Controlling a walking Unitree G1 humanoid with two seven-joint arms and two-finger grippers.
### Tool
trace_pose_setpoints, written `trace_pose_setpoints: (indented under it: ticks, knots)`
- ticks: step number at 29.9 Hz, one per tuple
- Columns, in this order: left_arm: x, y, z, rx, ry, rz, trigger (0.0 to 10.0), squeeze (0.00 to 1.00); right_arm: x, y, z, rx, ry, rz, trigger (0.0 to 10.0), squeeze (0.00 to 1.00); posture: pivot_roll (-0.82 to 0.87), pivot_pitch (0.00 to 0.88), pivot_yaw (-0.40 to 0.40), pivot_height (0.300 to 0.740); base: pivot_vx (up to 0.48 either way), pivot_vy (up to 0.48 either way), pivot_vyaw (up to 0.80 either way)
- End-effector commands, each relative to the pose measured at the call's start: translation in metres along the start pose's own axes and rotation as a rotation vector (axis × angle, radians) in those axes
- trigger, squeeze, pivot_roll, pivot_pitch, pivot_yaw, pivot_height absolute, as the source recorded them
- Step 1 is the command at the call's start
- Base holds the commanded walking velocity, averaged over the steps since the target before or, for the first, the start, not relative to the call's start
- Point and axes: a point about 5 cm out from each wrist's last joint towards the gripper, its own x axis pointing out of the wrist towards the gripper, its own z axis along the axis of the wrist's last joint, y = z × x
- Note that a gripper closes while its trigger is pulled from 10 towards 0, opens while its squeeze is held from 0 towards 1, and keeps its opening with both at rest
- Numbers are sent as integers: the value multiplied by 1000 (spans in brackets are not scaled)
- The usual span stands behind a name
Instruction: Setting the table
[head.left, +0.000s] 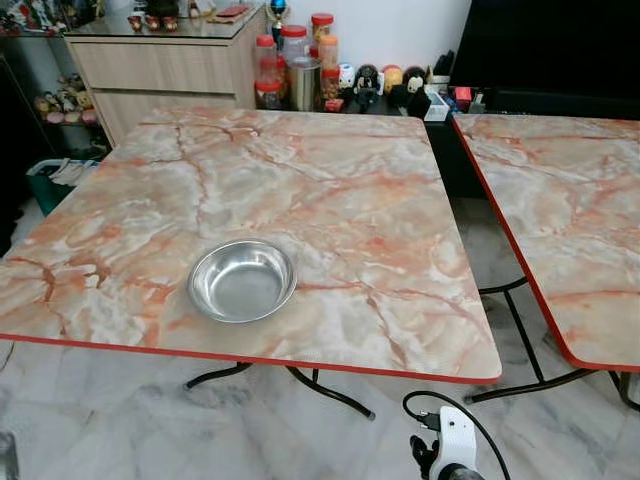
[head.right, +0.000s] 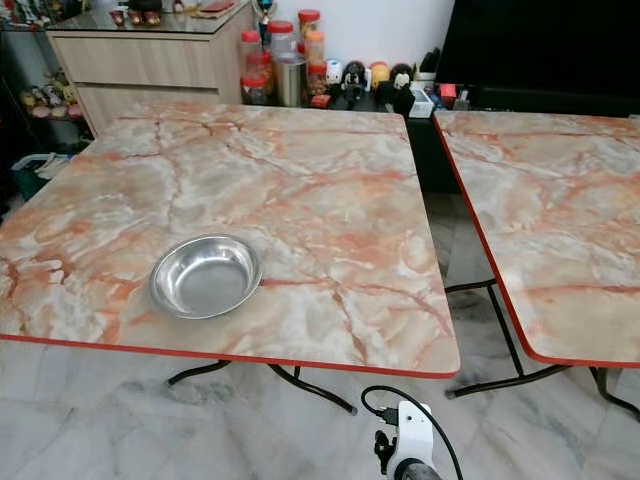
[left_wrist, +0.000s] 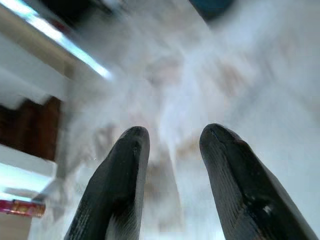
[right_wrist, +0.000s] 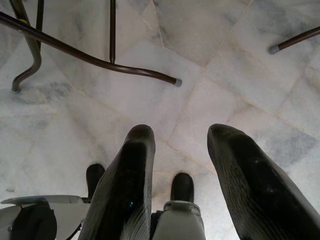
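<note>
A stainless steel bowl (head.left: 242, 281) sits upright and empty on the marble-patterned bench (head.left: 330, 190), close to the bench's near edge and left of its middle. The bench top is pink and cream with a thin red rim, and it stands on dark metal legs (head.left: 330, 392) over a pale marble floor (head.left: 120, 420). A second bench (head.left: 570, 220) of the same pattern stands to the right, set apart from the first by a narrow gap.

Beyond the far edge, a wooden cabinet (head.left: 160, 70) stands at the far left, and beside it are red-lidded jars (head.left: 292, 45), a metal canister (head.left: 305, 84) and a row of small figurines (head.left: 375, 82) against the wall. A dark screen (head.left: 550, 45) rises at the far right.

The right arm (head.left: 455, 445) hangs low at the near right, below the bench edge, a black cable looping from its white housing. The right gripper (right_wrist: 180, 145) points down at the floor with its two black fingers parted and nothing between them; bench legs cross the floor beyond it. The left gripper (left_wrist: 170, 145) also has its fingers spread apart and empty, over a blurred pale surface.
</note>
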Motion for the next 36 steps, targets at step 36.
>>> trace_pose_setpoints:
  ticks: [36]
  knots:
    - [-104, -132, -61, 205, 91, -978, 10000, 0, -1, -4, -5, -7, 37, -34, 10000, 0, 80, 0, -1, 740, 0, 0, 0]
